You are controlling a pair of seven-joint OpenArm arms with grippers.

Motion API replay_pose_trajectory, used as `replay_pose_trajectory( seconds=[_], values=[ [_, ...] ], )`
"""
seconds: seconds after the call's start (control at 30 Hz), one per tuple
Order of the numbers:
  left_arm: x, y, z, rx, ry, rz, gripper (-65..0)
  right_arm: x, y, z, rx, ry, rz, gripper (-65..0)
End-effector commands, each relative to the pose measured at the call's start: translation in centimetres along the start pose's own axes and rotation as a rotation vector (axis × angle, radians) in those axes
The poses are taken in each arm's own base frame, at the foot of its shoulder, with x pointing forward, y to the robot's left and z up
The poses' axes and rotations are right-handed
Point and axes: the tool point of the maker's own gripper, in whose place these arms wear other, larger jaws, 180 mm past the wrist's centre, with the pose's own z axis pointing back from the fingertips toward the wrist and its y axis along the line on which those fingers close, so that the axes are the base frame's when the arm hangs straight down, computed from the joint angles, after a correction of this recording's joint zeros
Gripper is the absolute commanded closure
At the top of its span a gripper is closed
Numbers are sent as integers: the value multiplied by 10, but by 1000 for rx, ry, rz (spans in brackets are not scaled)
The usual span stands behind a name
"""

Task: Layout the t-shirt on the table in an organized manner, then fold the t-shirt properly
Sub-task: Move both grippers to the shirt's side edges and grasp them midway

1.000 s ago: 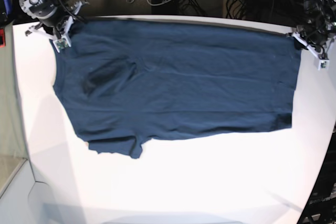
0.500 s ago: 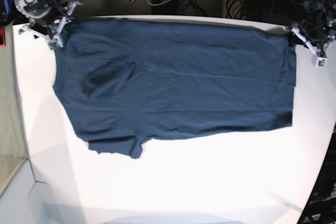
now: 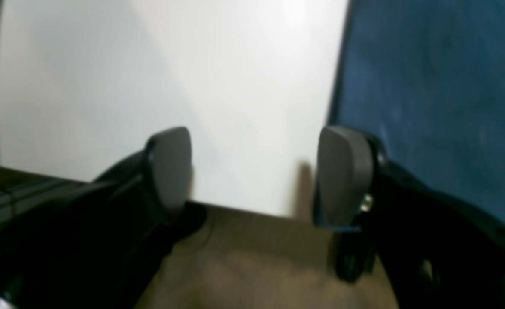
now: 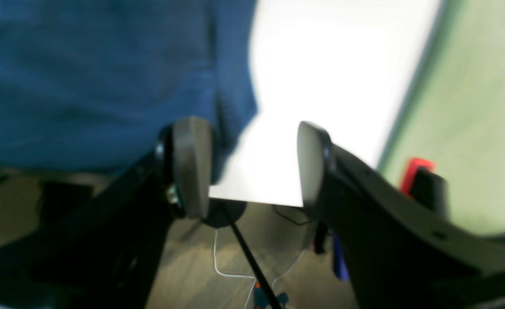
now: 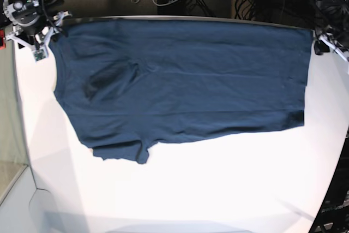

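The t-shirt (image 5: 185, 80) lies flat between both parted hands.

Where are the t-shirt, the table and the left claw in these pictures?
t-shirt (image 5: 185, 80): base view, middle of the cloth.
table (image 5: 218, 189): base view, bare white top in front of the shirt.
left claw (image 3: 252, 171): left wrist view, gap midway between its open fingertips.

The left gripper (image 3: 257, 171), black-armed with grey oval pads, hangs with its jaws spread wide, nothing between them. The right gripper (image 4: 246, 165), built alike, also stands parted and empty, low over the far edge.
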Motion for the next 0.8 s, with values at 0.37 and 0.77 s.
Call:
replay_pose_trajectory(
  seconds=[0.37,0.77],
  values=[
    [128,-8,1,-24,-294,25,-453,130,-43,-1,-104,-303,-34,-327],
    [177,-82,-74,-209,-329,2,-454,199,-34,-59,-41,-276,14,-327]
  ],
)
